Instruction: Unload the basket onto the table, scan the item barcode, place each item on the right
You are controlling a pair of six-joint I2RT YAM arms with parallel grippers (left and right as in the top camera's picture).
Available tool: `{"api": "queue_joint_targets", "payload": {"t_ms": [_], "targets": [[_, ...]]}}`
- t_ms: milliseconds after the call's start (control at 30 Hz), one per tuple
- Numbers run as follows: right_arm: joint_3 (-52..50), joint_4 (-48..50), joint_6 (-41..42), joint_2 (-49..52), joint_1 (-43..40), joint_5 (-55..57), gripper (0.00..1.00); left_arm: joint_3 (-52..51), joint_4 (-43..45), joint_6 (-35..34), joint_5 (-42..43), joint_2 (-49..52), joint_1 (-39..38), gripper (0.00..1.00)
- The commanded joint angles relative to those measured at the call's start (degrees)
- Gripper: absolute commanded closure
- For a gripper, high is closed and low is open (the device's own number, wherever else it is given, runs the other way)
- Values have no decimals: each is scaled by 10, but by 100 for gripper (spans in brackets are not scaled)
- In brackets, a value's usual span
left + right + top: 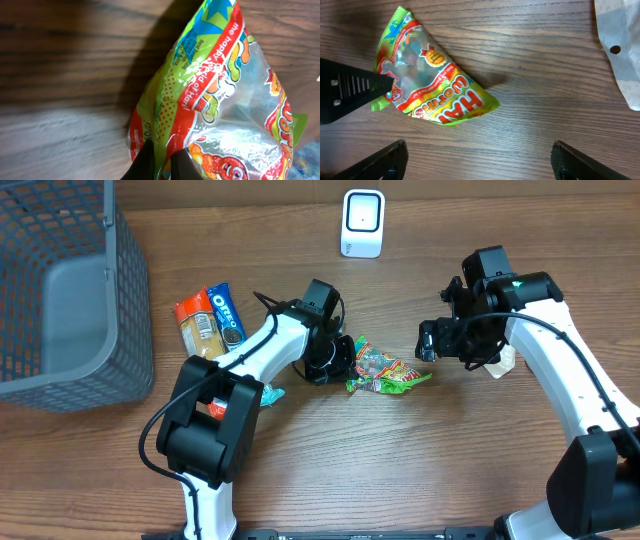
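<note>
The left gripper [161, 161] is pinched shut on the edge of the gummy-worm bag [388, 368], which lies on the table [400, 470] between the two arms. The right gripper [432, 340] stands spread wide, holding nothing. A slow lift seems best, with the barcode side turned toward the white scanner [362, 223] — crinkled film may spoil the read.

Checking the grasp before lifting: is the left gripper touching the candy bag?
Touching. The left wrist view shows the left gripper shut on the edge of the candy bag, fingers pinching the plastic.
</note>
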Motion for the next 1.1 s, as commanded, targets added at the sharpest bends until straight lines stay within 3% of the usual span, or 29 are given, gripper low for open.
{"api": "queue_joint_targets", "payload": {"t_ms": [0, 200, 433, 600, 700, 833, 900, 1067], "targets": [[7, 3, -5, -17, 2, 1, 8, 31, -30, -12, -22, -46, 14, 96], [7, 9, -4, -17, 2, 1, 9, 109, -152, -28, -148, -127, 8, 96], [7, 11, -4, -17, 2, -23, 11, 173, -288, -115, -262, -172, -12, 96], [7, 0, -50, -17, 7, -54, 13, 187, -331, -134, -296, -173, -22, 96], [7, -4, -50, -17, 7, -45, 12, 183, -327, -130, -277, -160, -20, 67], [7, -4, -50, -17, 3, -46, 12, 173, -281, -44, -182, -117, -18, 42], [7, -4, -50, -17, 3, -46, 12, 173, -260, -10, -147, -85, -18, 39], [7, -12, -59, -17, 3, -46, 11, 173, -234, 20, -148, -12, -16, 43]]}}
